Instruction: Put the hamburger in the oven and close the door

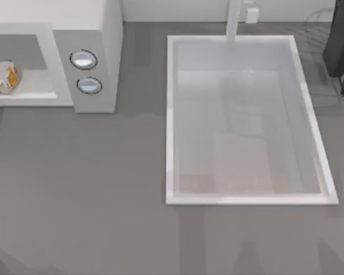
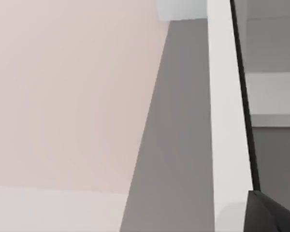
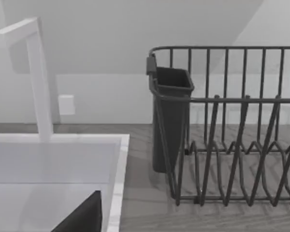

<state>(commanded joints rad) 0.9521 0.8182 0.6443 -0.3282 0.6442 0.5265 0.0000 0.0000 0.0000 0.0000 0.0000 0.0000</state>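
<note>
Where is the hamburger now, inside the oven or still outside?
Inside. In the top view the hamburger sits on the floor of the oven cavity, left of the two knobs.

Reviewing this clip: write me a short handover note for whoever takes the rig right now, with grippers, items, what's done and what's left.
Grippers: neither arm holds the hamburger; finger states can't be read. The right arm is parked at the table's far right, by the dish rack.
Items: the hamburger sits inside the oven cavity at the table's far left. The sink is in the middle.
Done: hamburger is in the oven.
Left: close the door; from above the cavity looks open, and the door's position can't be made out.
</note>
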